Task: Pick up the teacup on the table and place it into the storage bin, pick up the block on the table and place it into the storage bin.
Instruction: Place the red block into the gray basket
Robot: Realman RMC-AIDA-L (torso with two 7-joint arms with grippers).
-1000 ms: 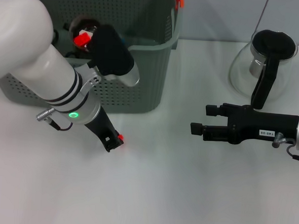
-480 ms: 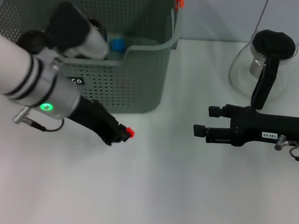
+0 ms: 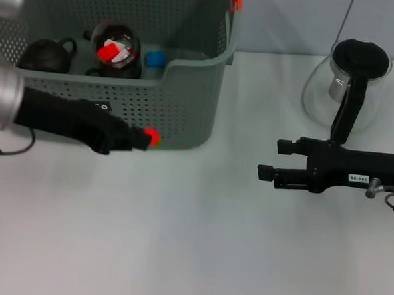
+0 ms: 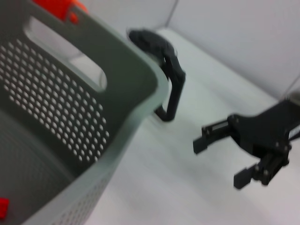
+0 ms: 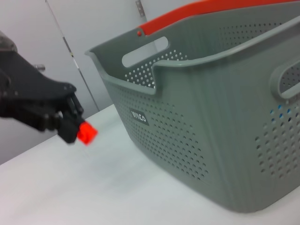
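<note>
Your left gripper [image 3: 146, 138] has swung from pointing toward five o'clock to pointing at three o'clock, its small red block [image 3: 151, 137] now just before the storage bin [image 3: 187, 87] front wall. With the arm off the bin, the teacup [image 3: 113, 49] (earlier hidden) shows inside.

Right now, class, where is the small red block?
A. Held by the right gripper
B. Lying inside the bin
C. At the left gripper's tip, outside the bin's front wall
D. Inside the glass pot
C: the red block sits at the left gripper tip, outside the front wall of the bin; the right gripper is apart and open.
</note>
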